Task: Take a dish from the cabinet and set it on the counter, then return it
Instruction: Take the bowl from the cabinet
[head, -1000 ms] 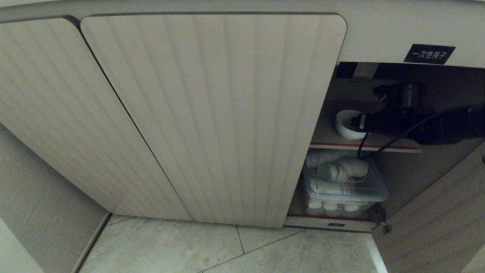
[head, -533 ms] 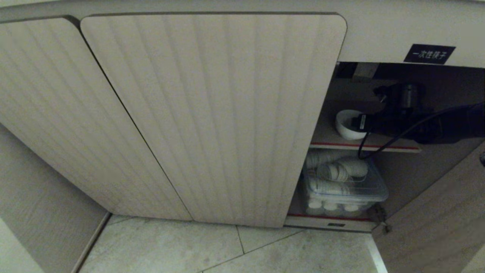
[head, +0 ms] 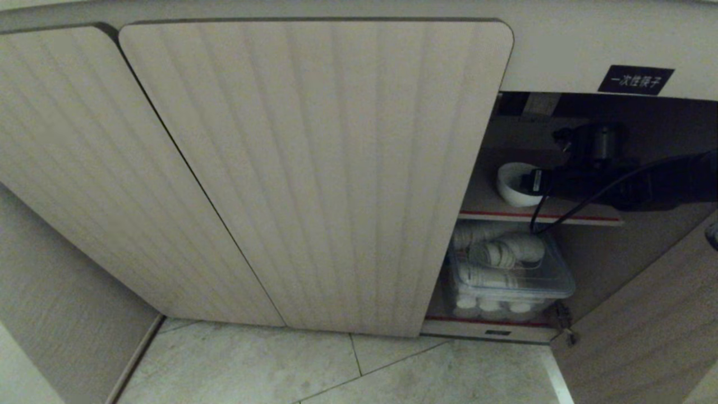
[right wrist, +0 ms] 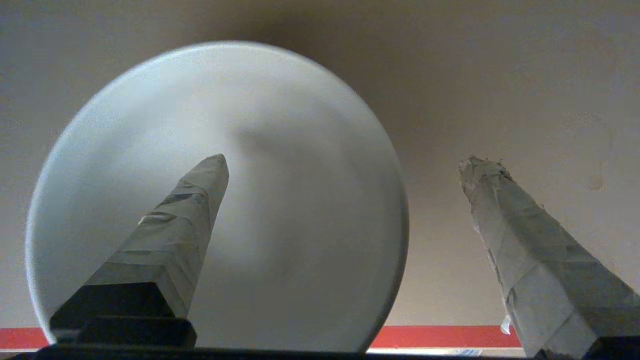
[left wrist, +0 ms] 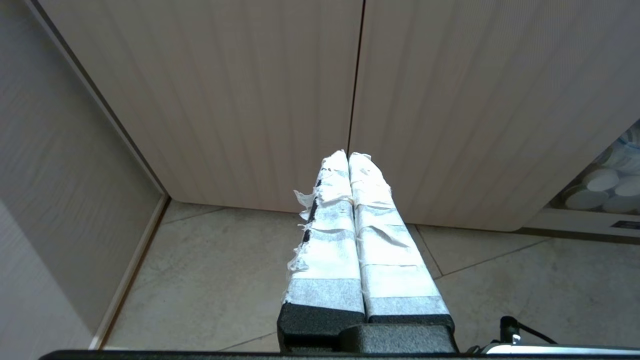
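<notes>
The cabinet (head: 314,168) shows two fluted doors shut on the left and its right bay open, under a black label (head: 635,79) with white characters. Inside the bay, the bowl (head: 513,184) stands upright on the upper shelf (head: 583,217), near that shelf's left end and just behind its red front edge.

The right arm reaches into the bay from the right, level with the upper shelf, a black cable looping down from it past the shelf's front edge. The right tool (right wrist: 345,165) is spread wide at the bowl: in the right wrist view one taped finger (right wrist: 185,225) lies over the bowl's (right wrist: 280,150) hollow and the other finger stands outside its rim, so the near wall sits between them. Whether either finger touches the bowl cannot be told. The shelf's red edge (right wrist: 440,336) runs below the bowl in that view.

On the lower shelf, a clear box (head: 513,275) holds ribbed white cups lying on their sides.

The left tool (left wrist: 348,156) hangs outside the cabinet, in front of the seam between the two shut doors and above the tiled floor (left wrist: 215,280), its taped fingers pressed together with nothing between them.
</notes>
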You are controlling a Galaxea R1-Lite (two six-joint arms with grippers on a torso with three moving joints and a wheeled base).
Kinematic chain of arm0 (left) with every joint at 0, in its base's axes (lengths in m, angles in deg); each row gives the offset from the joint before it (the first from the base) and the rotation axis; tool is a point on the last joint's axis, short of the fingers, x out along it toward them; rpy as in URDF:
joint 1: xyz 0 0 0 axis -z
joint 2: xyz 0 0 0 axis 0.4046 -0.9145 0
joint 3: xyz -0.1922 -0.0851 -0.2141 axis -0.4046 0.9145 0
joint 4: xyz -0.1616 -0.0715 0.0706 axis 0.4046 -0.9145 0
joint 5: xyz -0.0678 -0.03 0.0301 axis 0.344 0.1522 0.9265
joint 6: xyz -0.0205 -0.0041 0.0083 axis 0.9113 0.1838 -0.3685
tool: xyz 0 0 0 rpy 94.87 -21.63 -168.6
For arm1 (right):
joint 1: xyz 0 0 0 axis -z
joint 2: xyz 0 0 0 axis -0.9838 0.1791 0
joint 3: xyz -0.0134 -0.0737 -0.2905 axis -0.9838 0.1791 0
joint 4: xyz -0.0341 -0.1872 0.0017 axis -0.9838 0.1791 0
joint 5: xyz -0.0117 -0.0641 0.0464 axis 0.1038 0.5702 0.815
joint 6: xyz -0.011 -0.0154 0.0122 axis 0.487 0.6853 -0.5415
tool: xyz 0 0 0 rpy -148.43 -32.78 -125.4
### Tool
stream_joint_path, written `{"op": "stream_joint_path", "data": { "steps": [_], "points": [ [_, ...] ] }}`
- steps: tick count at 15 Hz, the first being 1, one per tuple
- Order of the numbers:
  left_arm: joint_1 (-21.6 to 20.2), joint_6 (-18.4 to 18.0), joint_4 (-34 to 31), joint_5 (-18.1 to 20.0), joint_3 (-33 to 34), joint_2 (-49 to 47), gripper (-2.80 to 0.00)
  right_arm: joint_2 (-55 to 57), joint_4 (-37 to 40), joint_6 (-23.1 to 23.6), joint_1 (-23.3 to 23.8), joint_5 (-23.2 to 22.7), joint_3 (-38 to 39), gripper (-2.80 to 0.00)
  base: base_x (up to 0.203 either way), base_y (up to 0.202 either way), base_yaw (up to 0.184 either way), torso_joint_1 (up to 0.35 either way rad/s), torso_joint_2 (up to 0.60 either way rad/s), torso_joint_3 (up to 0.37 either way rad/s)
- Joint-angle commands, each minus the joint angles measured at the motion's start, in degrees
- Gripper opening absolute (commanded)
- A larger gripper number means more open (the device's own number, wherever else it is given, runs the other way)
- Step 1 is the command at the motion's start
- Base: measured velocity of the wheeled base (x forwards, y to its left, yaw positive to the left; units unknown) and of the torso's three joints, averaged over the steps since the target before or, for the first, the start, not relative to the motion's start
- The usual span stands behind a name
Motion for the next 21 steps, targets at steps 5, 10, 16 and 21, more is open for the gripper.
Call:
{"op": "stream_joint_path", "data": {
  "steps": [5, 10, 16, 21],
  "points": [
    [-0.01, 0.03, 0.02, -0.02, -0.01, 0.02, -2.80, 0.30, -0.11, -0.02, 0.00, 0.03, 0.03, 0.00, 0.000, 0.000, 0.000, 0.000, 0.00, 0.000],
    [-0.01, 0.03, 0.02, -0.02, 0.05, 0.02, -2.80, 0.39, -0.20, 0.07, 0.00, 0.03, 0.03, 0.00, 0.000, 0.000, 0.000, 0.000, 0.00, 0.000],
    [-0.01, 0.03, 0.02, -0.02, -0.01, 0.02, -2.80, 0.30, 0.24, 1.04, 0.00, 0.03, -0.06, 0.00, 0.000, 0.000, 0.000, 0.000, 0.00, 0.000],
    [-0.01, 0.03, 0.02, -0.02, -0.01, 0.02, -2.80, 0.12, 1.74, 1.12, 0.00, 0.03, -0.42, 0.00, 0.000, 0.000, 0.000, 0.000, 0.00, 0.000]
  ]
}}
